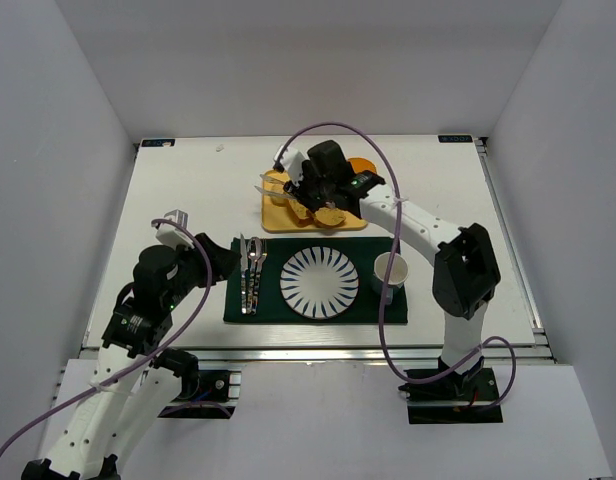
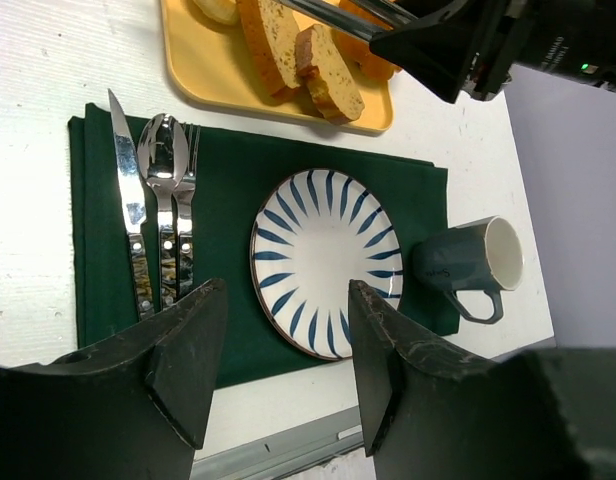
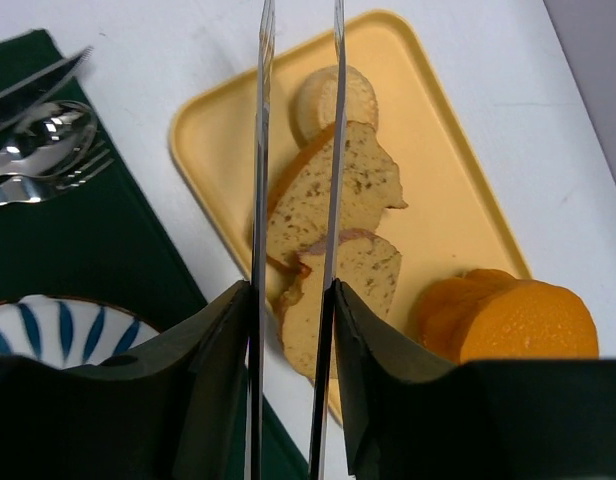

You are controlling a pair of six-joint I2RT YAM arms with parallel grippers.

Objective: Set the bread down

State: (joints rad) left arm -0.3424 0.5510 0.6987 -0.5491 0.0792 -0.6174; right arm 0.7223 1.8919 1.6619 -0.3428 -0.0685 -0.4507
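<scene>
The bread (image 3: 350, 92), a small round pale-tan slice, lies at the left end of the yellow tray (image 3: 458, 200); its edge also shows in the left wrist view (image 2: 216, 8). Two larger brown slices (image 3: 298, 215) lie nearer on the tray. My right gripper (image 3: 293, 290) is shut on metal tongs (image 3: 260, 150). Their two blades stand apart and reach out over the brown slices toward the bread; the tips are out of that view. In the top view the right gripper (image 1: 313, 195) hovers over the tray. My left gripper (image 2: 288, 300) is open and empty, above the near left of the placemat (image 1: 223, 258).
A blue-striped white plate (image 1: 319, 282) sits on a dark green placemat (image 1: 388, 312), with a knife, spoon and fork (image 1: 251, 270) to its left and a grey cup (image 1: 391, 270) to its right. An orange cylinder (image 3: 508, 320) lies on the tray's right side.
</scene>
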